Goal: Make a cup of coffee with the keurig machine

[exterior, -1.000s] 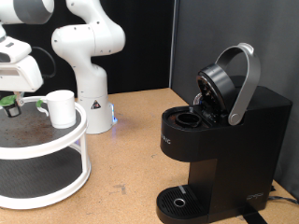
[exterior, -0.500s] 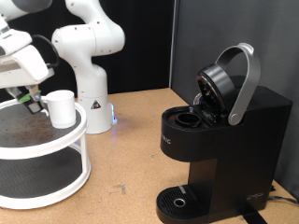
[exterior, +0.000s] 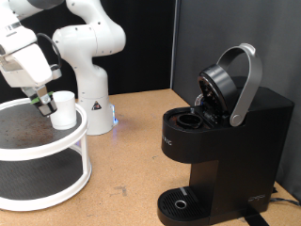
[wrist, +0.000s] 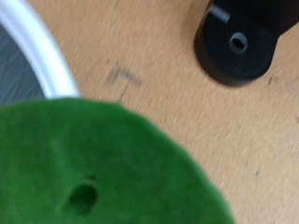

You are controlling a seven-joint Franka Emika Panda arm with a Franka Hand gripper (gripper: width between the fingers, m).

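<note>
My gripper (exterior: pixel 42 99) hangs over the white round stand (exterior: pixel 83 141) at the exterior view's left, just left of the small white cup (exterior: pixel 63 110) that stands on the stand's upper tier. It is shut on a small dark pod; the pod's green top (wrist: pixel 103 168) fills much of the wrist view. The black keurig machine (exterior: pixel 235 151) stands at the exterior view's right with its grey-handled lid (exterior: pixel 235 80) raised and the pod chamber (exterior: pixel 191 120) open. Its round drip tray (exterior: pixel 181 201) is bare and also shows in the wrist view (wrist: pixel 238 42).
The white robot arm base (exterior: pixel 89 66) stands behind the stand. The stand's white rim (wrist: pixel 42 51) shows in the wrist view. Brown tabletop (exterior: pixel 132 160) lies between the stand and the machine. A dark panel stands behind the machine.
The gripper has risen and moved to the exterior view's right with the pod, from over the stand's left part to right beside the cup. The cup and machine have not moved.
</note>
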